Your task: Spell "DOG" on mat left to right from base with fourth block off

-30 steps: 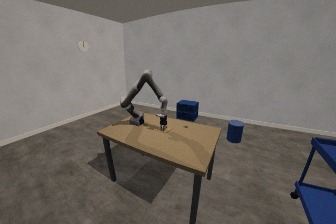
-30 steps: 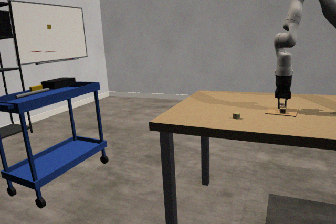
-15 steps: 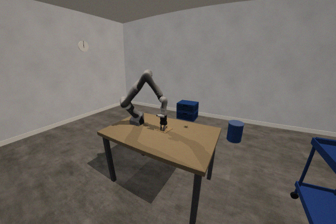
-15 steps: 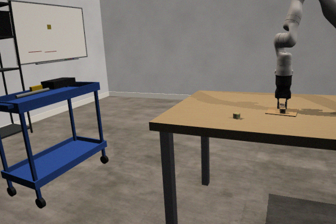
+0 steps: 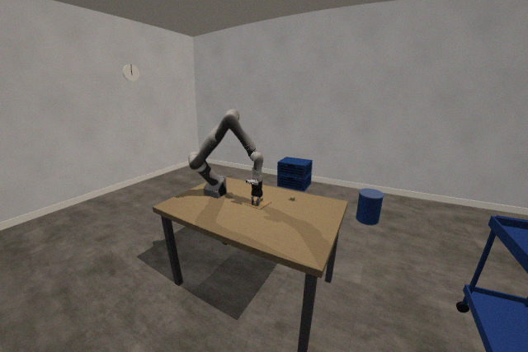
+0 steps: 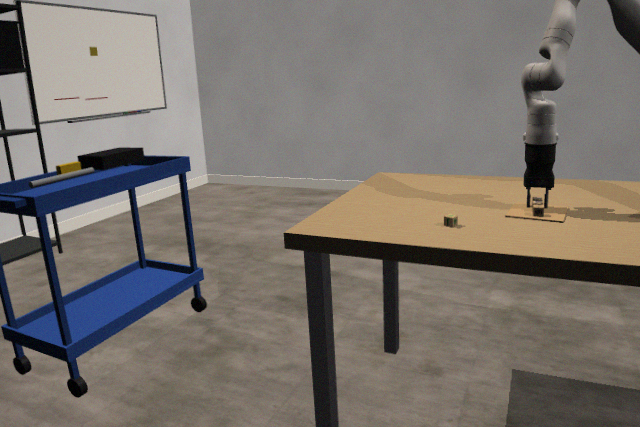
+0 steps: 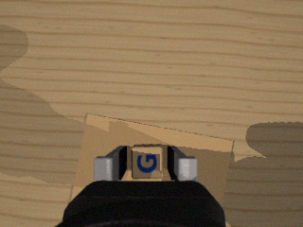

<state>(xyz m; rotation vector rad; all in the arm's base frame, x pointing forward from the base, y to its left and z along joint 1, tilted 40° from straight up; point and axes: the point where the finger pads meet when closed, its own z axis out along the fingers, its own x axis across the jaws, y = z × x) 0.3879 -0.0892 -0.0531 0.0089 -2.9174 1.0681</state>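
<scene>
The mat [image 5: 266,203] [image 6: 516,214] [image 7: 97,142] lies flat on the table. My gripper [image 5: 256,202] [image 6: 537,205] [image 7: 147,157] is over it, pointing down and open. The G block [image 7: 147,162] is between the fingers, with a gap on each side; its blue letter reads upright in the wrist view. The exterior view shows a dark block [image 6: 538,211] on the mat and a lighter block shape [image 6: 537,201] above or behind it; which is unclear. Another block [image 5: 292,198] [image 6: 450,220] lies off the mat; its letter is unreadable. Any remaining block is hidden or indistinct.
The wooden table [image 5: 238,222] [image 6: 392,236] carries the arm's base [image 5: 215,188]. A blue cart [image 5: 498,297] [image 6: 113,298], a blue bin [image 5: 369,206] and blue crates [image 5: 294,173] stand on the floor, away from the arm.
</scene>
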